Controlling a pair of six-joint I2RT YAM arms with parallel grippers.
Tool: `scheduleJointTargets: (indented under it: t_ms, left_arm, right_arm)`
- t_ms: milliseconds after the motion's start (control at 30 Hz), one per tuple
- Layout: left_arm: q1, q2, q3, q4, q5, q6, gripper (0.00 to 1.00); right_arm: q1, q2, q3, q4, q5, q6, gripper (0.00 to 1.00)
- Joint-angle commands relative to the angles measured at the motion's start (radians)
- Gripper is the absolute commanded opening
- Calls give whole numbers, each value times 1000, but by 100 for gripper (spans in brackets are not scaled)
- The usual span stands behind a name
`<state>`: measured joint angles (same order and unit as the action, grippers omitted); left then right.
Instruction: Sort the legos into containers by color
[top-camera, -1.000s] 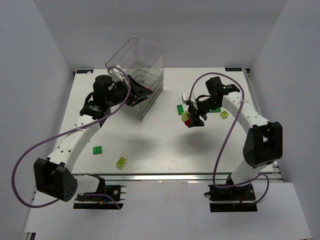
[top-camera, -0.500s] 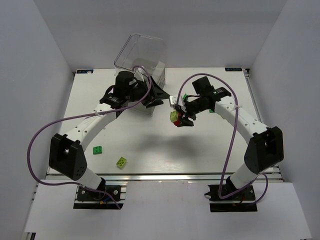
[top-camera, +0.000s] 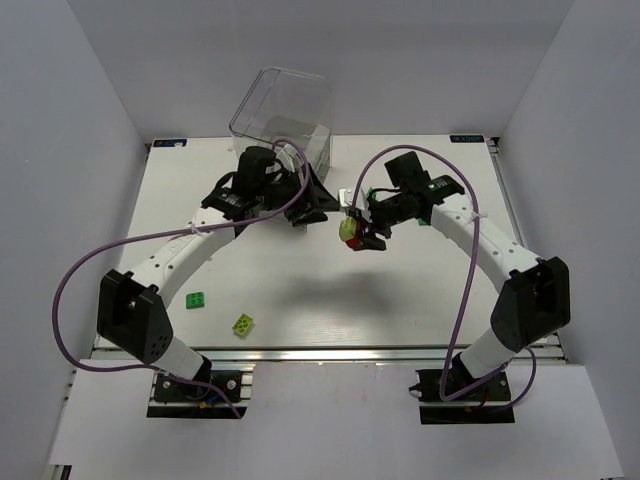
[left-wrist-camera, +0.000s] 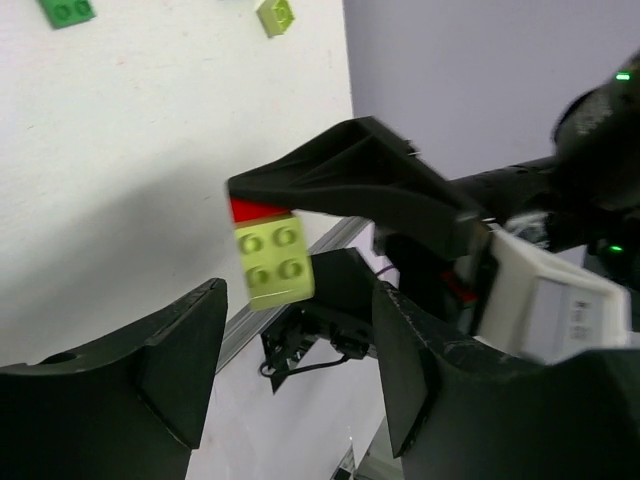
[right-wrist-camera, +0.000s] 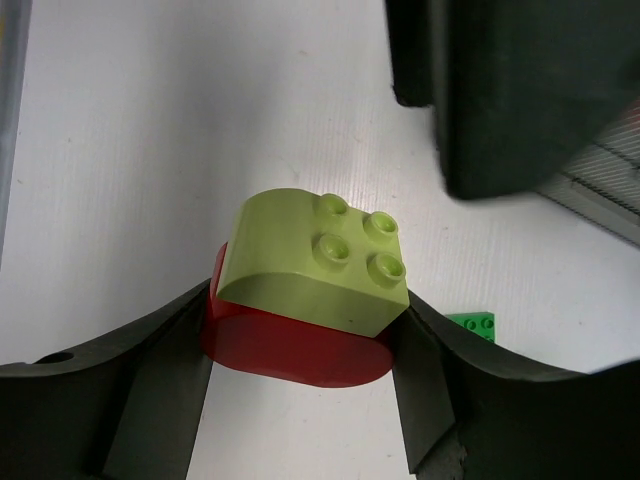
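Near the table (top-camera: 400, 300) edge, the green lego (top-camera: 197, 298) and yellow-green lego (top-camera: 242, 323) haven't budged. The right fingers (right-wrist-camera: 150, 400) stay clamped on the yellow-green-on-red stack (right-wrist-camera: 310, 270), now swung left, just beside the left fingers (left-wrist-camera: 175, 365), which hang apart and empty. The tilted clear box (top-camera: 285, 110) sits behind them.
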<state>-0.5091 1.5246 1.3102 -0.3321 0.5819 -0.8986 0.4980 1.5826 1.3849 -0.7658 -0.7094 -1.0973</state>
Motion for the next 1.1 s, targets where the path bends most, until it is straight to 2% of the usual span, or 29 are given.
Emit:
scheduleJointTargets:
  t_ms: [0,167,433,733,833,867,1067]
  left_arm:
    - [-3,-73,18,-117,-51,27,69]
    - [-31,-66,14,-166,-76,40,69]
    - [-60,-20,44,-142,-71,43,73]
    - [-88,12,57,-183,-80,64,71]
    - [-88,11,60,-191,-90,69,58]
    - [-88,12,64,-191,-91,69,51]
    - [-97,17,66,-196,-96,73,31]
  right_arm:
    - [7,-65,6,59,-35,42,11]
    - [16,-61,16,83,-21,76,10]
    - [43,-61,14,79,-10,62,10]
    - [60,-50,20,88,-7,71,10]
    - [59,-53,16,89,1,73,10]
    - [60,-53,11,88,4,73,10]
    - [60,-65,-10,88,8,70,9]
